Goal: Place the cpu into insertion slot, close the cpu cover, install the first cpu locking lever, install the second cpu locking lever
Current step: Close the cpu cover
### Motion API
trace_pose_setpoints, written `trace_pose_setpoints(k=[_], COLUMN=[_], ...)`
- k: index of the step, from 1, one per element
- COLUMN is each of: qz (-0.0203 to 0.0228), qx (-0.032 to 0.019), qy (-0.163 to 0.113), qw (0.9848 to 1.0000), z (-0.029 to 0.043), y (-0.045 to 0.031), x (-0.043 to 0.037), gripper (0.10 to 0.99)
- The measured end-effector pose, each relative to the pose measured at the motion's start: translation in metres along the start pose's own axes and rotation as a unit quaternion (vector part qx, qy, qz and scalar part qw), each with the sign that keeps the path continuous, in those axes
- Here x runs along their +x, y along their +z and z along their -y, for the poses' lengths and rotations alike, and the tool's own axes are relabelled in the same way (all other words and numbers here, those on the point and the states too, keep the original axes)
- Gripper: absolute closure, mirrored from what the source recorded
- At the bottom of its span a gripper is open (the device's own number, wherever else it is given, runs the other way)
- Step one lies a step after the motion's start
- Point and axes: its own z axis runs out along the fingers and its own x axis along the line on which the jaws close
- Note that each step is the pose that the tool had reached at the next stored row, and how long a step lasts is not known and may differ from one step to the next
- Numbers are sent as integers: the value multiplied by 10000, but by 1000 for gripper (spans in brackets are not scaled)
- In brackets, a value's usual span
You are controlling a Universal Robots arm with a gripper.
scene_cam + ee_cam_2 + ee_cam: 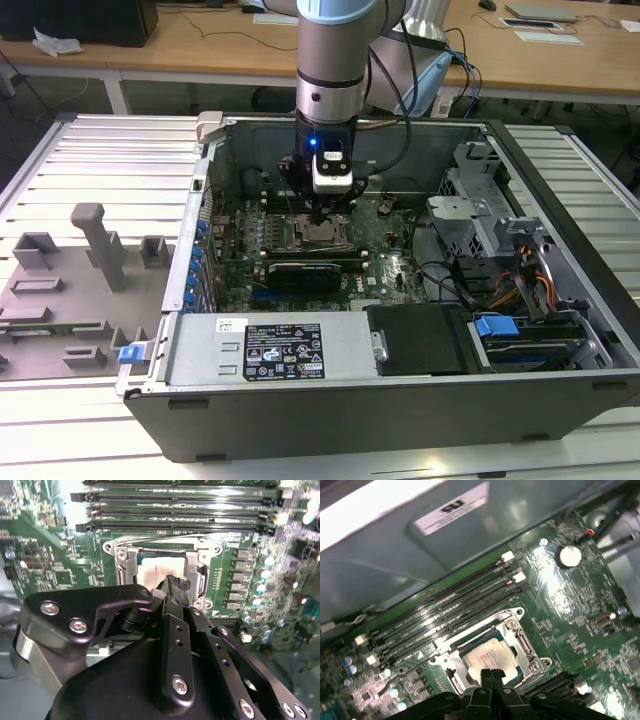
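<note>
In both wrist views the cpu (pixel 487 659) (pixel 149 572) lies flat in the insertion slot (pixel 461 676), its pale silvery face showing. The cpu cover (pixel 524 645) (pixel 162 545), a metal frame with a square window, lies down around it. A thin wire lever (pixel 165 536) runs along the socket edge nearest the memory slots. My gripper (pixel 492 674) (pixel 176 582) is shut with nothing seen between the fingertips, which hover at the edge of the cpu. In the exterior view the gripper (pixel 325 215) hangs straight down over the socket inside the open computer case.
Long black memory slots (pixel 450 605) (pixel 175 510) run beside the socket. A coin battery (pixel 569 555) sits on the green motherboard. The case holds a power supply (pixel 270 350), a drive cage (pixel 480 215) and cables (pixel 520 280). A grey fixture tray (pixel 70 290) lies at the exterior view's left.
</note>
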Motion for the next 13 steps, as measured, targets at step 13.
trace_pose_setpoints(k=[13], qz=[23], qx=[-23], qy=[-1798], qw=[9837], z=[0], y=[5], x=[0], gripper=[980])
